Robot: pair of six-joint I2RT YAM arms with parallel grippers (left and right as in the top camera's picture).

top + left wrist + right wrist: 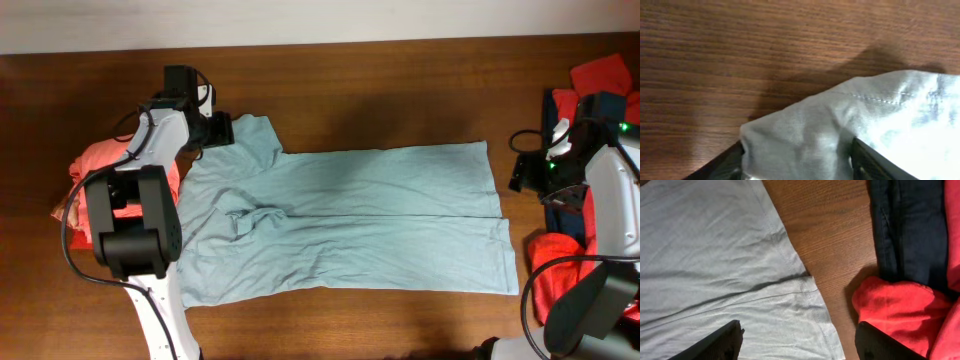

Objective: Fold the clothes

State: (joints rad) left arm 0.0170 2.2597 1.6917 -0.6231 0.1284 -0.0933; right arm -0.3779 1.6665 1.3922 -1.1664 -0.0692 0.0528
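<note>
**Item 1. pale grey-blue T-shirt** [380,215]: Soft, thin cotton knit, matte. It is spread flat across the middle of the table [400,90], neck end at 9 o'clock and bottom edge at 3 o'clock. A long straight line runs lengthwise through the middle and splits it into two panels. The stitched hem [812,282] is slightly wavy. Fine creases run throughout, with a small rumpled knot [255,218] toward the 9 o'clock end. One short sleeve [250,135] juts out toward 10 o'clock.

**Item 2. left gripper** [222,130]: Black, at 10 o'clock, at the tip of that sleeve. In the wrist view its dark fingers [867,162] stand apart. A puckered fold of sleeve cloth fills the gap and touches both fingers. A row of stitching shows on the fold, and a shadow lies under it on the wood. Whether the fingers press on the cloth cannot be told.

**Item 3. right gripper** [528,172]: At 3 o'clock, just beside the shirt's bottom edge. Its fingers [722,340] are spread wide over the hem, with nothing between them.

**Item 4. coral-red garment** [95,165]: A crumpled soft heap at 9 o'clock, partly under the left arm.

**Item 5. red cloth** [895,305]: Bright, rounded, bunched folds at 3 to 4 o'clock, apart from the hem. More red lies at 2 o'clock.

**Item 6. navy cloth** [910,225]: Dark, heavier-looking, with seamed edges. It touches the red cloth.

**Item 7. table**: Dark brown wood grain with a smooth sheen.
</note>
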